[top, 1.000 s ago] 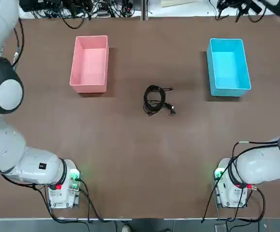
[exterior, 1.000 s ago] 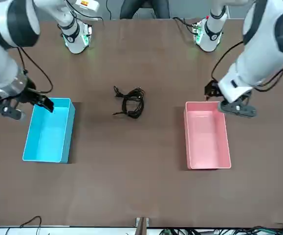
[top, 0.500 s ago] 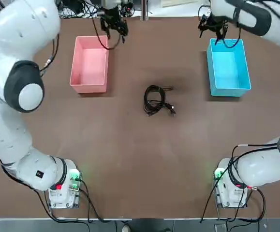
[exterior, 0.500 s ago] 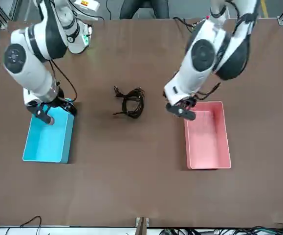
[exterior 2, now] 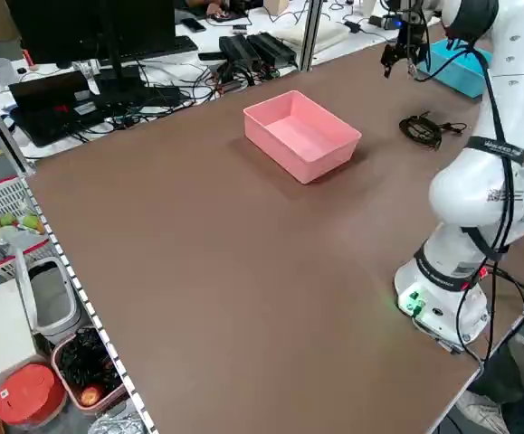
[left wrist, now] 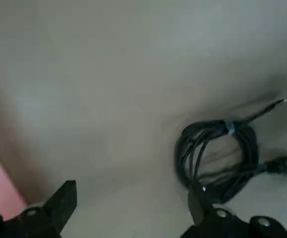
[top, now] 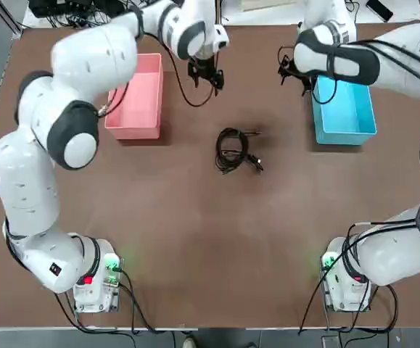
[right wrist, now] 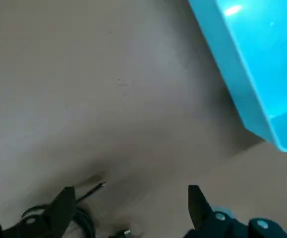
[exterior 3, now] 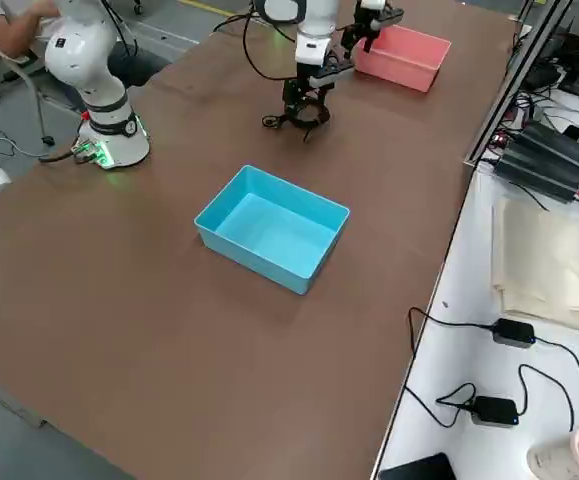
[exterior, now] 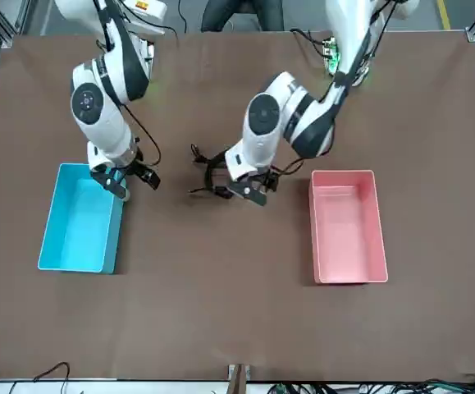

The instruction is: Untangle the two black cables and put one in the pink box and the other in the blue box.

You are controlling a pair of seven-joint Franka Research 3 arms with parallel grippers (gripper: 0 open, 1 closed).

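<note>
The two black cables (top: 235, 151) lie tangled in one loose coil at the table's middle, also seen in the front view (exterior: 218, 174). The pink box (top: 133, 94) stands to their left and the blue box (top: 342, 101) to their right; I see nothing inside either. My left gripper (top: 206, 75) hangs open above the table between the pink box and the coil. In its wrist view the cables (left wrist: 217, 153) lie just past one fingertip (left wrist: 197, 198). My right gripper (top: 294, 72) hangs open by the blue box's near-centre wall, and its wrist view shows that box (right wrist: 252, 59).
Both arms arch over the table from their bases (top: 93, 283) at the near edge. Equipment wires (top: 108, 11) are heaped beyond the far edge. A desk with a monitor and power bricks (exterior 2: 252, 50) stands past the table's far side.
Both arms have swung inward from the boxes' far ends toward the middle, the left one past the pink box and near the coil. The cables have not moved. Both grippers stayed open.
</note>
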